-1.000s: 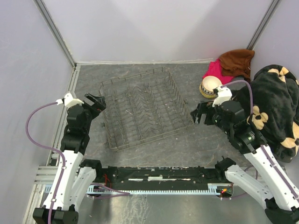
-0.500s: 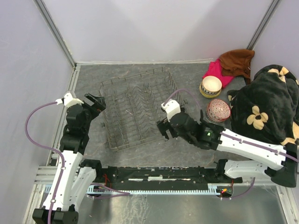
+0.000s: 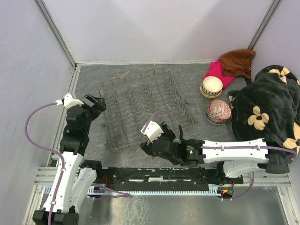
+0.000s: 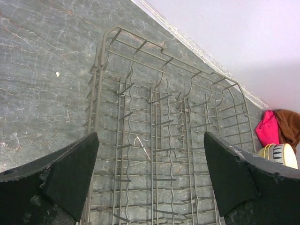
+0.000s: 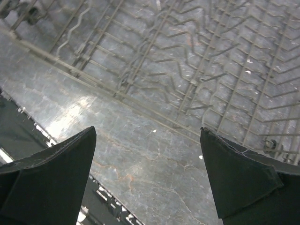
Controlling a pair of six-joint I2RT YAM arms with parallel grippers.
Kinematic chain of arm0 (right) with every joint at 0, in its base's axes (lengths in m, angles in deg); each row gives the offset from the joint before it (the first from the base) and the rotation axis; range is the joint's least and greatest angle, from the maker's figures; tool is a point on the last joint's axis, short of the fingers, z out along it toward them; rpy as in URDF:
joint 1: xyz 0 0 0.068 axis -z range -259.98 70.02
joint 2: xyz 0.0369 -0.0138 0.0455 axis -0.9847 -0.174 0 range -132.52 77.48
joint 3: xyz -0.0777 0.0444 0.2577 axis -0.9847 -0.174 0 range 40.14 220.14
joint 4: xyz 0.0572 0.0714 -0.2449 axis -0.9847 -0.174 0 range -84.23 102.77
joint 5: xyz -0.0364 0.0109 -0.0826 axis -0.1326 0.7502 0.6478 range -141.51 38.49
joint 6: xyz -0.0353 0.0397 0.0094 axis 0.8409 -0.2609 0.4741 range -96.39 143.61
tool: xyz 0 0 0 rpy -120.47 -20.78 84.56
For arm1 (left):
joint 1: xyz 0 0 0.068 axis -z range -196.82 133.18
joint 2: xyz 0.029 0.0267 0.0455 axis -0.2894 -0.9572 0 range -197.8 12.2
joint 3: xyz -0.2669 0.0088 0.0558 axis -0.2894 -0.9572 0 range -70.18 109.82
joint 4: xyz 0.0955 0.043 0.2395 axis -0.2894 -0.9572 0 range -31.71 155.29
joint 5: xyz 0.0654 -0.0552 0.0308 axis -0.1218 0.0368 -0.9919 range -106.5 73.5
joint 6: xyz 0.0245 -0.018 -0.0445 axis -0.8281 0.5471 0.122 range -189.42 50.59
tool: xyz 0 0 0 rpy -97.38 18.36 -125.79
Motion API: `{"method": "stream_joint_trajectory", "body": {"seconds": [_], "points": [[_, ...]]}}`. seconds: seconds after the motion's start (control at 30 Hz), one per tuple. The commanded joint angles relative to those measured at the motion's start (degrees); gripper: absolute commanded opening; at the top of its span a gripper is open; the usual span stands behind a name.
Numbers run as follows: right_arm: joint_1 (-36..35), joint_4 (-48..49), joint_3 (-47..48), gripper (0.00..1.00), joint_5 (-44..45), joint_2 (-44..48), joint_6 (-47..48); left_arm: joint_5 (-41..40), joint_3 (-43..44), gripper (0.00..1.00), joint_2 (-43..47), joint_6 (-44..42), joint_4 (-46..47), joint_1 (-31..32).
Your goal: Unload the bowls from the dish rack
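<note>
The grey wire dish rack (image 3: 143,108) stands mid-table with no bowl showing in it; it also fills the left wrist view (image 4: 159,122) and the top of the right wrist view (image 5: 197,56). A stack of bowls (image 3: 211,86) with a pale inside and a yellow striped outside sits at the far right, its edge showing in the left wrist view (image 4: 281,154). A red lattice bowl (image 3: 219,111) sits upright on a stack near it. My left gripper (image 3: 96,103) (image 4: 151,136) is open and empty at the rack's left side. My right gripper (image 3: 146,148) (image 5: 147,131) is open and empty over the table at the rack's near edge.
A pink cloth (image 3: 215,71) and a brown cloth (image 3: 238,61) lie at the back right. A black flowered blanket (image 3: 272,103) covers the right side. A black rail (image 3: 159,176) runs along the near edge. Walls close off the back and sides.
My right arm has swung from beside the bowls at the right across to the rack's near edge. The red lattice bowl now shows on the table. The left arm has not moved.
</note>
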Motion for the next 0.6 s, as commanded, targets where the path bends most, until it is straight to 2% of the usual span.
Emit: {"method": "stream_joint_trajectory", "body": {"seconds": [0.0, 0.1, 0.23, 0.37, 0.57], "points": [[-0.6, 3.0, -1.2, 1.00, 10.3, 2.1, -4.6, -0.4, 2.2, 0.99, 0.8, 0.2, 0.4, 0.0], [-3.9, 4.7, -3.5, 0.99, 20.9, 2.7, -8.8, -0.7, 2.2, 0.99, 1.1, 0.2, 0.3, 0.0], [-7.5, -0.3, -1.4, 1.00, 29.8, -2.3, -13.2, -0.8, 2.2, 0.99, 1.2, 0.3, 0.2, 0.0], [-9.0, -1.6, 0.2, 1.00, 30.7, -5.1, -15.3, -1.2, 2.1, 0.99, 1.5, 0.2, 0.0, 0.1], [-9.0, 0.5, -1.0, 1.00, 30.3, -3.4, -14.1, -1.4, 2.0, 0.99, 1.8, 0.3, -0.1, 0.0]]}}
